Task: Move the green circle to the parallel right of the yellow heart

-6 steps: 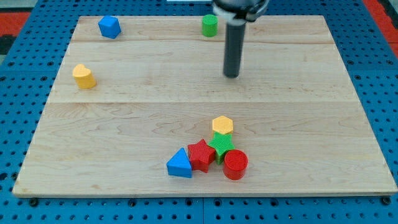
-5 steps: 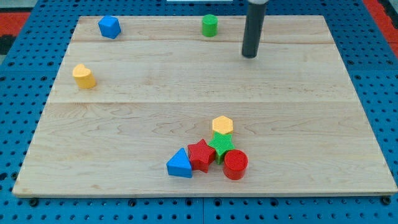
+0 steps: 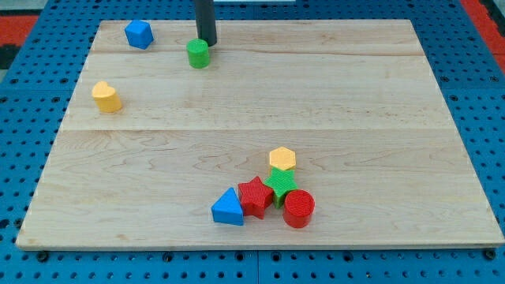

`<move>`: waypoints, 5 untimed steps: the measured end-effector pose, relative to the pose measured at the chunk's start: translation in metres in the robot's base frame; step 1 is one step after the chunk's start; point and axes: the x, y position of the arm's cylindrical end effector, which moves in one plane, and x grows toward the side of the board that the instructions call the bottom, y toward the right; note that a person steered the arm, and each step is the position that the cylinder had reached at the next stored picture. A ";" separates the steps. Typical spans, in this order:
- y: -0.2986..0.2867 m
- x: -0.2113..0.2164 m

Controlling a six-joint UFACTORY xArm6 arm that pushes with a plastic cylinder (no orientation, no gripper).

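Observation:
The green circle [image 3: 198,54] is a small green cylinder near the view's top, left of centre. My tip [image 3: 207,43] is just above and to the right of it, touching or almost touching it. The yellow heart [image 3: 106,96] sits at the view's left, lower than the green circle and well to its left.
A blue hexagon-like block [image 3: 138,34] sits at the top left. Near the bottom centre is a cluster: yellow hexagon [image 3: 282,158], green star [image 3: 280,184], red star [image 3: 255,196], red cylinder [image 3: 299,209], blue triangle [image 3: 228,207]. The wooden board [image 3: 379,118] lies on a blue pegboard.
My tip swung from right of the green circle up and then left to its upper right. The green circle has slid left and down the view, toward the yellow heart's side.

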 end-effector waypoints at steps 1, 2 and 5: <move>-0.001 -0.014; -0.019 0.032; -0.002 0.131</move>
